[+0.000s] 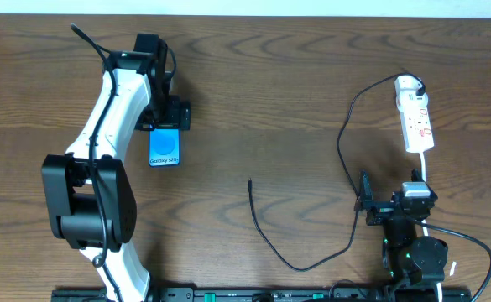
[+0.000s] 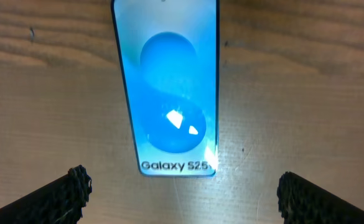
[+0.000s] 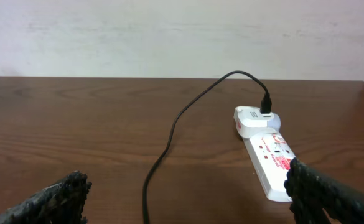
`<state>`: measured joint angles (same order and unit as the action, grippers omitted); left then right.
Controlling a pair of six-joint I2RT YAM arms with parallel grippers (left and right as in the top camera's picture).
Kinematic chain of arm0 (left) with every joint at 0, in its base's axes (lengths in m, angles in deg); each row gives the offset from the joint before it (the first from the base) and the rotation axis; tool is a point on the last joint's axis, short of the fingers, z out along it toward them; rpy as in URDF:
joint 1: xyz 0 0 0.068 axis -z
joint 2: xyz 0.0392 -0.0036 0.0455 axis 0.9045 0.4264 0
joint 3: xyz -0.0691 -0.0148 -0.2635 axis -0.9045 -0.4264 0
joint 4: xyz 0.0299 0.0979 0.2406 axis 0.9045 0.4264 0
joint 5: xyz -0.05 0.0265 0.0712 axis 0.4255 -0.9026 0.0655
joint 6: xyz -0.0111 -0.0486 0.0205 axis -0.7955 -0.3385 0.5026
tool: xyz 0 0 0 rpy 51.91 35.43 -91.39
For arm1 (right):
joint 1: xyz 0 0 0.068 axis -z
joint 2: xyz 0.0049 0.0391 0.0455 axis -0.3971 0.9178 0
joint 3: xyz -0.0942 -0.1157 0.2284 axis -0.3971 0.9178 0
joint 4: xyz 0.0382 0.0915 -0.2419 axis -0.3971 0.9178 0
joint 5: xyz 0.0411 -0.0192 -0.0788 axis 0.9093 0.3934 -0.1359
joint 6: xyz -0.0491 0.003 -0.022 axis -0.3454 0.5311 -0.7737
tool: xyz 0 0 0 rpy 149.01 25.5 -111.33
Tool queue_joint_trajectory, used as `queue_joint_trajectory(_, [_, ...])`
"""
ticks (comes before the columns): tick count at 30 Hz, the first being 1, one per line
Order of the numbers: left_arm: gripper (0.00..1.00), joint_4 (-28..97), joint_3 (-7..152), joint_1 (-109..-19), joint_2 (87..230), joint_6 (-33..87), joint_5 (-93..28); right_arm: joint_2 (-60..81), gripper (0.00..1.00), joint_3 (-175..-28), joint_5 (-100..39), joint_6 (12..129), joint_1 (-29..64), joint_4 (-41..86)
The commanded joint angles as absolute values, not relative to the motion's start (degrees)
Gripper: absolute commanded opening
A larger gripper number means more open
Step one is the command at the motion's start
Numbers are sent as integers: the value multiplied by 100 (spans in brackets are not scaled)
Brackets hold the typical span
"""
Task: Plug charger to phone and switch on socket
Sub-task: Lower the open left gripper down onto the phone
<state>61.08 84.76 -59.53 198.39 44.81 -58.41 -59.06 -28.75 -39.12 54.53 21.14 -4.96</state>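
- Phone [image 1: 164, 148] lies flat on the left half of the table [image 1: 270, 84] with its blue screen up. The end with the black text points to the robot's side.
- The table is dark brown wood with a clear grain. A pale wall [image 3: 169, 31] stands behind its far edge.
- The socket [image 1: 415, 113] lies on the far right of the table, well apart from the phone. A white adapter [image 3: 254, 118] sits in its rounded far end.
- The charger [image 3: 169, 143] runs from this adapter in a long loose curve toward the near edge and up again. Its free tip rests on bare wood near the middle of the table, between the phone and the socket, and touches neither.
- The left arm [image 1: 111, 109], white with black joints, reaches from the near left edge toward the far side. Its wrist bends back over the far end of the phone.
- The left end effector [image 2: 182, 183] is spread wide. Both dark fingers stand apart from the phone and hold nothing.
- The right arm [image 1: 413, 243] is folded low at the near right edge, just before the socket's near end.
- The right end effector [image 3: 186, 180] is also spread wide and holds nothing. It faces the far wall.
- Only the overhead view shows both arms and the free tip of the charger.
- Only the left wrist view shows the phone's text and the glare on the screen clearly.
- Only the right wrist view shows the wall clearly, and how the black plug enters the adapter from above.
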Motion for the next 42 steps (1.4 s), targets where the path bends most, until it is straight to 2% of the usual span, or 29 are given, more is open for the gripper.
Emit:
queue_joint_trajectory(1, [98,6000,8605,-5970,19861,4374,-5872,-5952,99,-2835,-3958,5386,2089,-492])
queue_joint_trajectory(42, [98,5347,8329,-6051,20389,4361,-5896,-5952,99,-2835,-3958,5386,2089,-492])
